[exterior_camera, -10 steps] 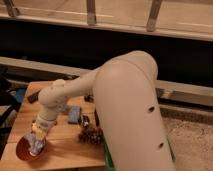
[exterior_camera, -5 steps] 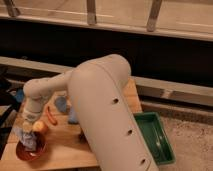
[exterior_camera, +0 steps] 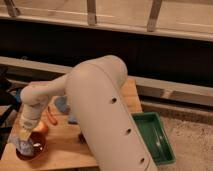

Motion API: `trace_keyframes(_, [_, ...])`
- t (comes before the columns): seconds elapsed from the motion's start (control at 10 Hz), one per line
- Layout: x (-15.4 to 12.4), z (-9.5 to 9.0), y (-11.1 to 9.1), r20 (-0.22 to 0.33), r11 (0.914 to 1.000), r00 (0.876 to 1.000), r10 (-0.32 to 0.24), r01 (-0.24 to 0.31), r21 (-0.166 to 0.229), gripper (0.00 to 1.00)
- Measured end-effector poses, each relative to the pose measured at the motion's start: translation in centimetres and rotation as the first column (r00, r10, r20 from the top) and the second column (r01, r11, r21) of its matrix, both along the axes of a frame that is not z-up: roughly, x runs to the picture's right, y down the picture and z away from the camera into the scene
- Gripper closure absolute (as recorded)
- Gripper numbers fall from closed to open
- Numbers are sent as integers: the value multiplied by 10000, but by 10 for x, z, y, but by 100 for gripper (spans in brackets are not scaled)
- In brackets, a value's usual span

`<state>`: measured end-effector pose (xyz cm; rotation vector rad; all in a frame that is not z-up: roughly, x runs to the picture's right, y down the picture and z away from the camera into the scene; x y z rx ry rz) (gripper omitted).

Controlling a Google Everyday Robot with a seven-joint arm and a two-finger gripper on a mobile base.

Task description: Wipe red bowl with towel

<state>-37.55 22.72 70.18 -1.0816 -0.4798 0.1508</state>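
Tool (exterior_camera: 26, 136) sits low at the near left of the wooden surface (exterior_camera: 65, 145), directly over the red bowl (exterior_camera: 31, 150). I see it pressing the towel (exterior_camera: 24, 145) into the bowl, with its grip closed. A green tray (exterior_camera: 155, 137) lies to the right, off the surface.

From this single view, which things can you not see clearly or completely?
- Gripper: it is down at the red bowl, but the towel covers its tip.
- Red bowl: its inside is mostly hidden by the towel and gripper.
- Wooden table: the arm blocks the middle and the right part.
- Green bin: the arm hides its left side.
- Blue object behind the arm: only a part shows, so its shape is unclear.
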Motion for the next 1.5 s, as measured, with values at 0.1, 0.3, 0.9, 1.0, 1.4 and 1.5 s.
trace_keyframes(0.1, [18, -8, 10, -226, 9999, 9997, -36, 32, -170, 100])
trace_keyframes(0.3, [55, -17, 21, -573, 9995, 9983, -68, 51, -299, 100])
trace_keyframes(0.9, [65, -4, -7, -478, 9997, 9986, -212, 217, 117, 100])
trace_keyframes(1.0, [49, 1, -13, -336, 9996, 9992, -224, 230, 178, 100])
trace_keyframes(1.4, [1, 8, -9, -112, 9997, 9997, -239, 239, -30, 100])
trace_keyframes(1.5, [0, 6, -5, -244, 9998, 9996, -153, 150, -115, 100])
